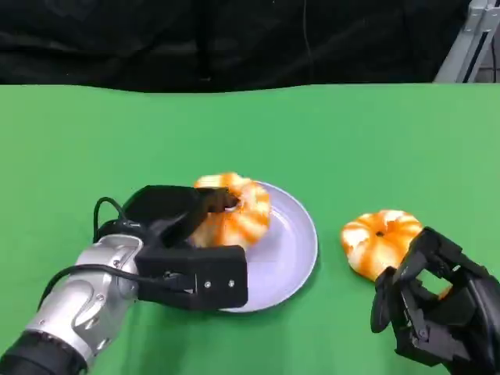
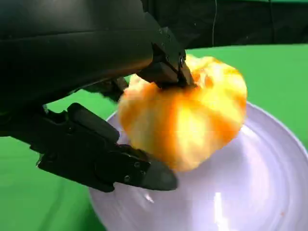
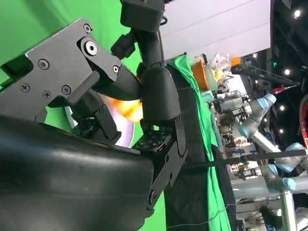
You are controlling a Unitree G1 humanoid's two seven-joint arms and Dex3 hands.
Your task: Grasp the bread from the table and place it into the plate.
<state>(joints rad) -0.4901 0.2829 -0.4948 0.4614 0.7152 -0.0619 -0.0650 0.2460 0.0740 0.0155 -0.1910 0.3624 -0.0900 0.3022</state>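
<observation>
**Bread on plate, left hand opening**

We note the bread [image 1: 233, 209] at the left hand [image 1: 183, 234], fingers opening around it, on the plate [image 1: 293, 242], near its left side. Release looks under way. A second bread [image 1: 379, 238] lies on the table just ahead of the right hand [image 1: 433, 305], whose curled fingers hold nothing we can see.

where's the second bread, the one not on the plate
In the head view it lies on the green table, right of the plate, just ahead of the right robot hand.
</observation>
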